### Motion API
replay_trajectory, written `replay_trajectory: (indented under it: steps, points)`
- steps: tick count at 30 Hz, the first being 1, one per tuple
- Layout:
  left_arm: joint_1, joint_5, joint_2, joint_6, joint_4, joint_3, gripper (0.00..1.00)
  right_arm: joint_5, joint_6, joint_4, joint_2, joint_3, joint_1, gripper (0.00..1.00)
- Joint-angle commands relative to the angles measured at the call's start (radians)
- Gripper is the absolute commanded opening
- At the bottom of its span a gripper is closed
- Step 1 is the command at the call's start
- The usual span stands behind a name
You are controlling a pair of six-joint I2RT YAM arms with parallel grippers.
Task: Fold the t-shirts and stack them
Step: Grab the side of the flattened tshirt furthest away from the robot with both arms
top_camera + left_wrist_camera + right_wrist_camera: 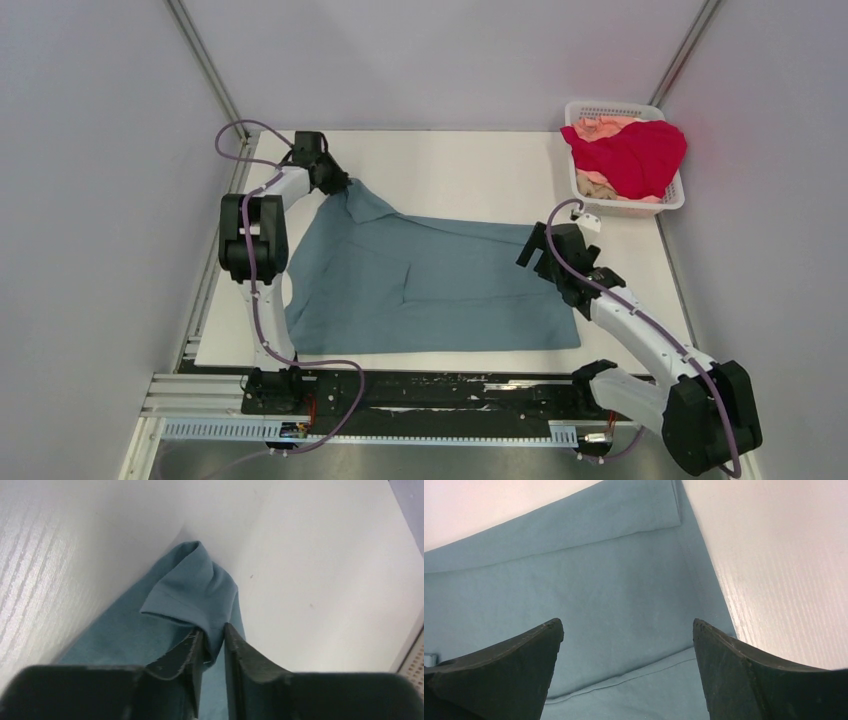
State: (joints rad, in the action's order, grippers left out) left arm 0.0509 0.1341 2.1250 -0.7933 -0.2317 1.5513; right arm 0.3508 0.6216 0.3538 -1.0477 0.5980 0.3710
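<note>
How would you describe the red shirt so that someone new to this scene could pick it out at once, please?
Look to the far right corner of the white table, where a white basket stands. The red shirt is heaped on top inside it. It is the only bright crimson item: the peach shirt lies under it, and the blue-grey shirt is spread out on the table.

From above and behind, one camera overlooks the table (450,160); both wrist cameras closely face the teal t-shirt (430,285).

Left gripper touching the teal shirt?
Touching. The left wrist view shows the left gripper shut on a fold of the teal shirt, cloth pinched between its fingers.
</note>
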Motion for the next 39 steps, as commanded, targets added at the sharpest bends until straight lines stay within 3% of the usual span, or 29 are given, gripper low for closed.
replay_trajectory:
  steps: [1,4,5,13,19,27,39]
  points:
    - [-0.001,0.009,0.003,0.006,0.002,0.035,0.24,0.074,-0.027,-0.044,-0.033,0.064,-0.004,1.00]
    - [-0.001,0.003,-0.013,0.013,-0.007,0.030,0.02,0.083,-0.018,-0.043,-0.081,0.095,-0.020,1.00]
    - [0.000,0.001,-0.024,0.014,-0.010,0.026,0.00,0.084,-0.009,-0.043,-0.101,0.112,-0.025,1.00]
    - [-0.001,-0.030,-0.095,-0.001,-0.033,-0.054,0.00,0.118,0.039,-0.048,-0.373,0.273,-0.103,1.00]
    - [-0.001,0.005,-0.105,-0.001,-0.025,-0.080,0.00,0.052,0.060,-0.054,-0.580,0.367,-0.136,0.95]
    - [-0.001,0.009,-0.100,0.002,-0.030,-0.079,0.00,-0.033,0.066,-0.182,-0.649,0.352,-0.163,0.93]
    - [-0.001,-0.002,-0.098,0.018,-0.043,-0.069,0.00,-0.016,0.030,-0.196,-0.713,0.424,-0.172,0.92]
